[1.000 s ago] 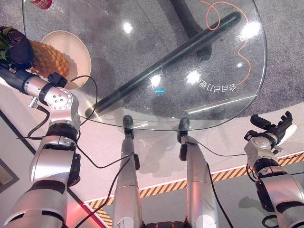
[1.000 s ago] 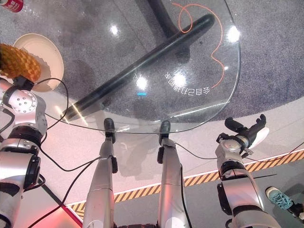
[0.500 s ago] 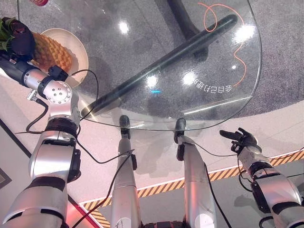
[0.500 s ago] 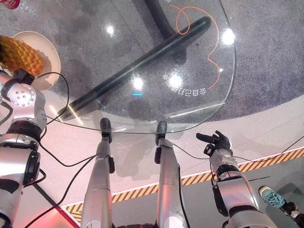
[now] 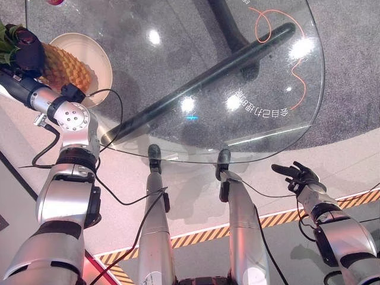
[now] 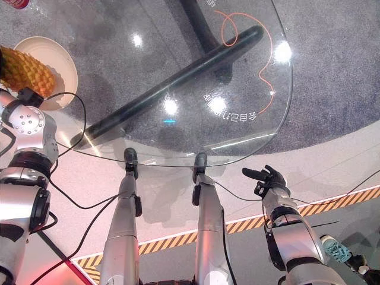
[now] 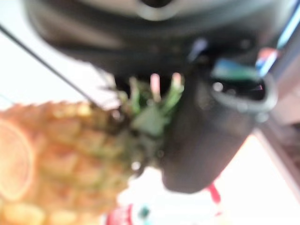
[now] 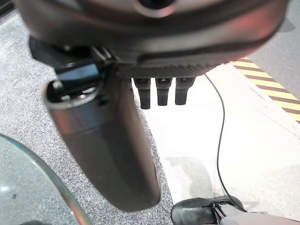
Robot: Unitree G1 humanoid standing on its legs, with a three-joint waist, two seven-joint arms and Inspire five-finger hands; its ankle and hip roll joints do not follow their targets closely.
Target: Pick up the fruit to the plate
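glass table [image 5: 279, 127], orange printed line, red can [image 5: 54, 2]; shoe [image 6: 336, 247]

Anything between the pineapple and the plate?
Nothing visible. The left hand holds the pineapple by its crown, its body already over the plate.

Table top [image 5: 279, 127] clear glossy glass (bright glints), pineapple [image 5: 62, 68] rough and scaly, plate [image 5: 98, 56] smooth matt cream, floor [image 5: 356, 71] speckled grey, carpet-like.
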